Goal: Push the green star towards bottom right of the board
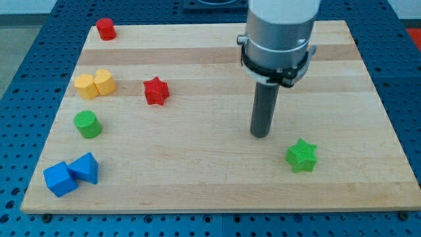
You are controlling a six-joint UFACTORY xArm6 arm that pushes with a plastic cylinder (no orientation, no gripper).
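The green star (302,156) lies on the wooden board (217,178) at the lower right. My tip (260,135) stands on the board up and to the left of the star, a short gap away and not touching it. The rod hangs from a grey cylinder at the view's top.
A red star (156,91) sits left of centre. A red cylinder (106,29) is at the top left. Two yellow blocks (95,84) touch each other at the left. A green cylinder (87,124) is below them. Two blue blocks (71,174) sit at the bottom left.
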